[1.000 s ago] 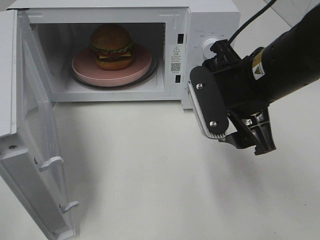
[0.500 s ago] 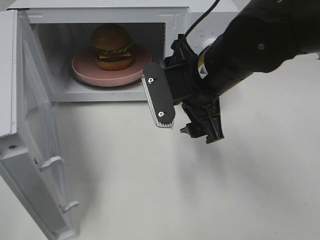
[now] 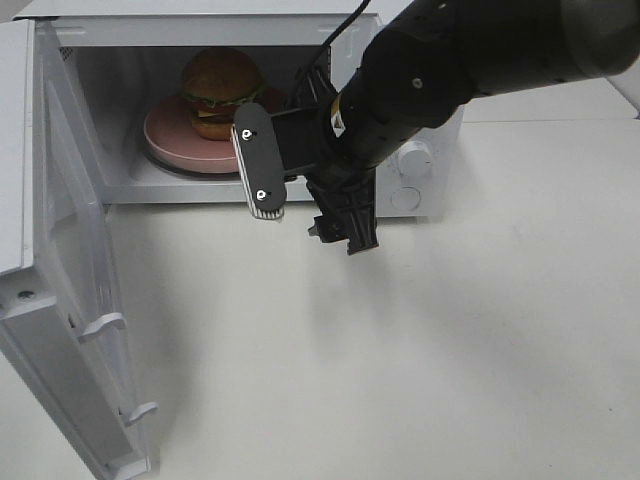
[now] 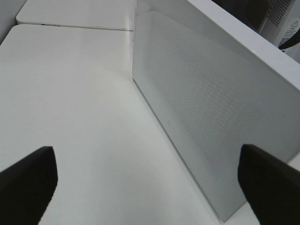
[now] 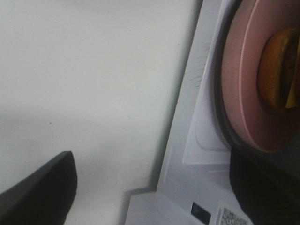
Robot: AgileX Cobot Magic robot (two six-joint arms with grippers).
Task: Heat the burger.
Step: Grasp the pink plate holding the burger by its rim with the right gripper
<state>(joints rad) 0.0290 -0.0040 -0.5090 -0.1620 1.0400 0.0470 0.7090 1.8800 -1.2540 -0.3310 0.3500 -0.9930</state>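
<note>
Two grippers are to be accounted for. The right gripper (image 3: pixel 300 200) is seen in the overhead view hanging in front of the microwave's (image 3: pixel 420 60) open mouth, its jaws spread wide and nothing held between them; one flat ribbed finger (image 3: pixel 258 172) is turned toward the cavity. The left gripper (image 4: pixel 145 180) is shown only in its own wrist view, where its two dark fingertips stand far apart with nothing between them, just outside the perforated face of the door (image 4: pixel 201 108).

Outward from the right gripper, the burger (image 3: pixel 222 92) is found sitting upright on the pink plate (image 3: pixel 165 135), and the plate rests on the turntable inside the cavity. The door (image 3: pixel 60 300) is swung fully open at the left of the overhead view. The control knobs (image 3: pixel 415 158) are partly hidden behind the right arm.

With the burger already loaded, the step in hand is judged to be reaching in to take out the plate with the burger. A gentle, steady pull is advised, so that the microwave is not slid across the white table (image 3: pixel 420 380) and the tall burger is not toppled
</note>
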